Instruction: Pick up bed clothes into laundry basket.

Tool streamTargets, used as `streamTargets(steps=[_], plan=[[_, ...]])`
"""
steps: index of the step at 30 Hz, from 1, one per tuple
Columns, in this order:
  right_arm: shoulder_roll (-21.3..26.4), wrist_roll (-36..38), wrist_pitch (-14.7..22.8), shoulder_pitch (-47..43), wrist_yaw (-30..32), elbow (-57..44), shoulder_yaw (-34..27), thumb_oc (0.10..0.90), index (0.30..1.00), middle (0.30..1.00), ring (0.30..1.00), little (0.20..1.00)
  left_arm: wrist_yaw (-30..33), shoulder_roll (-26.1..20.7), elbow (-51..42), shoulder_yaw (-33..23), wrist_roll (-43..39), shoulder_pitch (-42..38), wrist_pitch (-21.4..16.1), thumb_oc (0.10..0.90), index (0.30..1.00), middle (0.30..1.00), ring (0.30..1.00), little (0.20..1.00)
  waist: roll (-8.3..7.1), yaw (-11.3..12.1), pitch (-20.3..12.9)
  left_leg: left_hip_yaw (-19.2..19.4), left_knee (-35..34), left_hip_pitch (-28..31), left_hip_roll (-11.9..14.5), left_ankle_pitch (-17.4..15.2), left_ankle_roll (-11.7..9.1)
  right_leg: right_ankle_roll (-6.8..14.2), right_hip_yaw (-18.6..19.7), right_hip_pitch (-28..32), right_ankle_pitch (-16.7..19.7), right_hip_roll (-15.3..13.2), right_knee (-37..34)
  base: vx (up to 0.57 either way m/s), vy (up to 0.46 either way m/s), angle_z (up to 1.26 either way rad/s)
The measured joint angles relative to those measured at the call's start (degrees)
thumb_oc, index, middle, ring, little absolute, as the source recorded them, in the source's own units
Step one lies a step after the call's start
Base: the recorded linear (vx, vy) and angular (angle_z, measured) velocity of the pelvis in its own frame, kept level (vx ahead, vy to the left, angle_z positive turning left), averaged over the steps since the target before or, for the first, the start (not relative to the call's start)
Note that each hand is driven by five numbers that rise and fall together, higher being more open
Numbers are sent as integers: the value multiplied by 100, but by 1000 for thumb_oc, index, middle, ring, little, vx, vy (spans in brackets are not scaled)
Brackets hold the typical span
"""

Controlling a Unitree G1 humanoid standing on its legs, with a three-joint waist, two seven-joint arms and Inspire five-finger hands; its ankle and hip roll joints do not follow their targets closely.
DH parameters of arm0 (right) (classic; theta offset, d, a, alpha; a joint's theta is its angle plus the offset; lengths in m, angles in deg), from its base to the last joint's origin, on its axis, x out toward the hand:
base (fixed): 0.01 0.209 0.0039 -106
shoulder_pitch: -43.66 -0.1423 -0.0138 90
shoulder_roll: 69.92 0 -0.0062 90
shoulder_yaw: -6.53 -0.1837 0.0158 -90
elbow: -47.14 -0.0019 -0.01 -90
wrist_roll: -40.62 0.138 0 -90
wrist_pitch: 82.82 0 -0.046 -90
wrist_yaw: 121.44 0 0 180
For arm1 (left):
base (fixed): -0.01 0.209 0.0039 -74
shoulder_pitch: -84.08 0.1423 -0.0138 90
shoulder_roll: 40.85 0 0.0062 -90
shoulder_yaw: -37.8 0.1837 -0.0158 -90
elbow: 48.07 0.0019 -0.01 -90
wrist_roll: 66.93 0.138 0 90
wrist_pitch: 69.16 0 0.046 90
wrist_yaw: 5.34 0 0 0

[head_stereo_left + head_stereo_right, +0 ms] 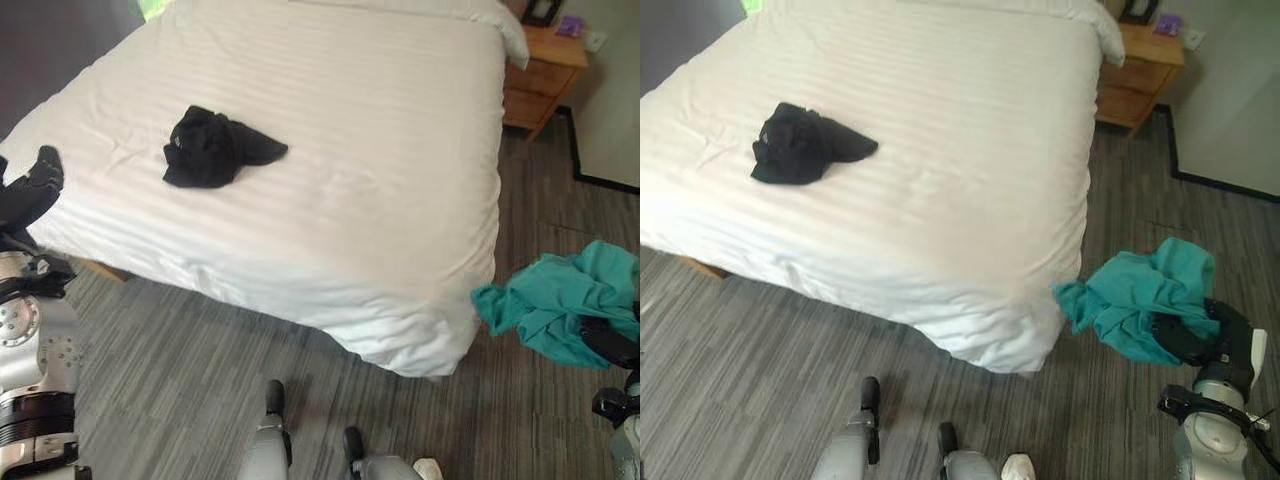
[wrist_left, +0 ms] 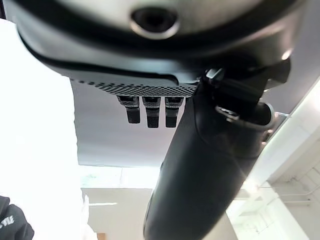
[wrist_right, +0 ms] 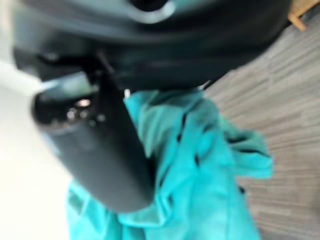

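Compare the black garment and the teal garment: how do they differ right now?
The black garment lies untouched on the white bed; the teal garment hangs beside the bed over the floor, gripped by the right hand. The black garment looks smaller and more tightly bunched. Both are crumpled.

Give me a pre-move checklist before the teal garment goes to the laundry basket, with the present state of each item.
1. Teal garment held by the right hand: ok; the hand is closed on the cloth, which hangs beside the bed's corner.
2. Garment clear of the floor: cannot tell; its lower folds hang low above the grey floor.
3. Laundry basket located: not ok; I cannot place it from these pictures.
4. Left hand free: ok; it is raised by the bed's edge and holds nothing.
5. Clothes left on the bed: not ok; the black garment lies on the white cover.
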Motion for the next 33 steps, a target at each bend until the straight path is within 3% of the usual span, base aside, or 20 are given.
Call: streamTargets(steps=[1,2,3,4,5,6,8,10,11,13,14,15,16,20,23,33], plan=[[39,-28,-22,-101,-45,-139,106,400,300,300,300,300,-9,-72,64,-78,-82,243,16,800,900,900,900,900,117,109,-95,326,-329,321,-15,305,380,280,112,-179,-208,-104,377,220,240,-98],[33,-18,-29,-141,-43,-155,269,400,300,300,300,300,-22,-160,192,-99,-91,276,102,800,900,900,900,900,35,24,-102,477,-346,380,-216,324,531,458,42,-190,-270,-337,467,168,207,-83],[22,-18,-69,-186,-100,-164,461,400,300,300,300,300,-23,-237,233,-101,-93,263,175,800,900,900,900,900,-77,-33,-68,641,-347,491,-502,224,713,769,39,-319,-326,-568,843,301,440,-27],[-45,-18,-142,-317,-113,-152,665,400,300,300,300,300,-52,-374,343,41,-94,143,240,800,900,900,900,900,-65,-8,25,683,-394,686,-578,173,757,1110,-87,-913,-323,-591,2267,178,291,-19],[-60,-25,-153,-304,-154,-153,814,400,300,300,300,300,-141,-518,488,233,-92,26,313,800,900,900,900,900,-38,-53,92,666,-436,866,-626,97,861,1415,-171,-1269,-122,-617,3182,164,294,6],[-157,-41,-163,-325,-204,-207,885,400,300,300,300,300,-169,-717,592,413,-56,0,333,800,900,900,900,900,-73,-115,157,631,-448,1026,-690,26,952,1484,-312,-1520,36,-728,3881,87,108,38],[-236,-55,-187,-280,-243,-334,931,400,300,300,300,300,-285,-894,662,609,60,-127,432,800,900,900,900,900,-8,-178,232,626,-543,1190,-754,-40,1043,1448,-741,-1887,2,-989,4095,182,126,25],[-238,-75,-182,-312,-247,-412,918,400,300,300,300,300,-286,-969,678,603,131,-219,458,800,900,900,900,900,60,-199,318,516,-662,1237,-765,-41,1044,1380,-881,-1943,-29,-1028,3473,145,20,19],[-244,-80,-194,-332,-248,-358,922,400,300,300,300,300,-300,-982,692,613,135,-512,531,800,900,900,900,900,43,-207,383,374,-697,1232,-795,-24,1025,1290,-868,-1854,18,-1006,2422,134,-8,44],[-249,-76,-194,-336,-233,-310,918,400,300,300,300,300,-365,-984,794,719,138,-767,541,800,900,900,900,900,23,-217,396,234,-718,1231,-771,-37,985,1106,-838,-1655,140,-897,1403,124,-31,47],[-258,-75,-193,-342,-234,-301,919,400,300,300,300,300,-384,-1008,894,812,141,-936,557,800,900,900,900,900,-74,-247,406,132,-714,1238,-809,-43,926,954,-864,-1371,540,-881,414,109,-42,42],[-259,-75,-193,-343,-234,-301,922,400,300,300,300,300,-389,-1010,896,817,142,-943,558,800,900,900,900,900,-99,-248,404,103,-717,1243,-827,-56,887,933,-859,-1306,639,-887,201,93,-40,61],[-232,-77,-192,-362,-222,-282,920,400,300,300,300,300,-395,-1003,903,862,149,-944,559,800,900,900,900,900,-179,-298,424,-43,-709,1295,-835,-122,732,742,-878,-916,1535,-858,-518,27,-2,32],[-218,-57,-195,-589,-234,-269,931,400,300,300,300,300,-496,-972,740,779,242,-718,561,800,900,900,900,900,-86,-174,426,-9,-779,1428,-526,-185,485,524,-990,-578,1722,-548,-1044,72,-20,-2],[-177,-8,-194,-754,-229,-261,904,400,300,300,300,300,-516,-936,622,750,343,-552,561,800,900,900,900,900,-72,-179,420,-28,-778,1482,-380,-222,399,481,-1033,-471,1720,-421,-1098,63,-42,5],[-172,169,-195,-928,-258,-257,866,400,300,300,300,300,-520,-653,431,728,344,-183,564,800,900,900,900,900,48,-156,340,-121,-780,1475,-381,-239,366,485,-1085,-435,1696,-435,-1100,23,-31,5]])
